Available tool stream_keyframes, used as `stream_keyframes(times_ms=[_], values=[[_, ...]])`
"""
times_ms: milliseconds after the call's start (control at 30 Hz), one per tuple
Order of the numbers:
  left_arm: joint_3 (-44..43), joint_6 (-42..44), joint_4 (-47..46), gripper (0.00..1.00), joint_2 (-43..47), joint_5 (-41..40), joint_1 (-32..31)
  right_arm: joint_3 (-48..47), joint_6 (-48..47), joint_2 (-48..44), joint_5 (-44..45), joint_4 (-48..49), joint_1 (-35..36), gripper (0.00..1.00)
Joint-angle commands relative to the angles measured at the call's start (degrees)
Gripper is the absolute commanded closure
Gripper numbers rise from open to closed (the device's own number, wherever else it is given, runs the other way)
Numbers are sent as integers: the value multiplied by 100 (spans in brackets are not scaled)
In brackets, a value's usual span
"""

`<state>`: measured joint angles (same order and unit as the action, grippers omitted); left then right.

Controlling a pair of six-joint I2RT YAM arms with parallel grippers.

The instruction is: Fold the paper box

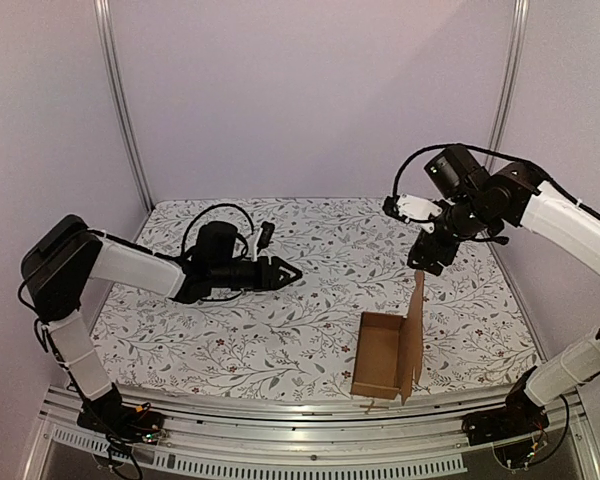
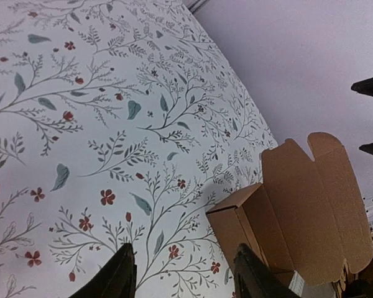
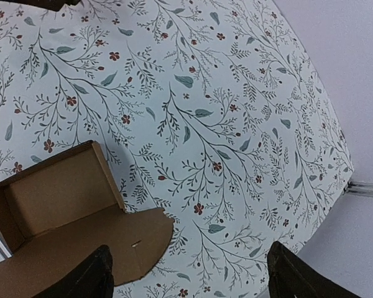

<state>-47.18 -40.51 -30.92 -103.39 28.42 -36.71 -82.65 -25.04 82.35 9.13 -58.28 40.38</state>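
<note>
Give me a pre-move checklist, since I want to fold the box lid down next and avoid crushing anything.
1. Right pincer open and empty, above the lid: ok.
2. Left pincer open, empty, apart from the paper box: ok.
3. Tray walls standing: ok.
4. Lid folded down: not ok, it stands upright.
5. Lid tabs uncreased: cannot tell.

The top external camera is looking down from high behind the near edge, taking in the whole bench. Both wrist cameras are hovering much nearer, facing obliquely down at its surface. All three are sharing the paper box.
</note>
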Motion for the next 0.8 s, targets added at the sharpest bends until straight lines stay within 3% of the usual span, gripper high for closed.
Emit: stream_keyframes(times_ms=[0, 200, 500, 767], values=[[-750, 1548, 2141, 46, 363, -1381, -601, -46, 881, -516, -1019, -786, -729, 13], [-1063, 1306, 2194, 47, 60, -1396, -653, 135, 1192, -407, -2936, -1663, -1075, 15], [-1057, 1082, 2393, 47, 222, -1554, -715, 102, 1104, 322, -3699, -2052, -1069, 18], [-295, 1267, 2305, 47, 1156, -2034, -715, -1813, 930, 2104, -3981, -2557, -598, 21]])
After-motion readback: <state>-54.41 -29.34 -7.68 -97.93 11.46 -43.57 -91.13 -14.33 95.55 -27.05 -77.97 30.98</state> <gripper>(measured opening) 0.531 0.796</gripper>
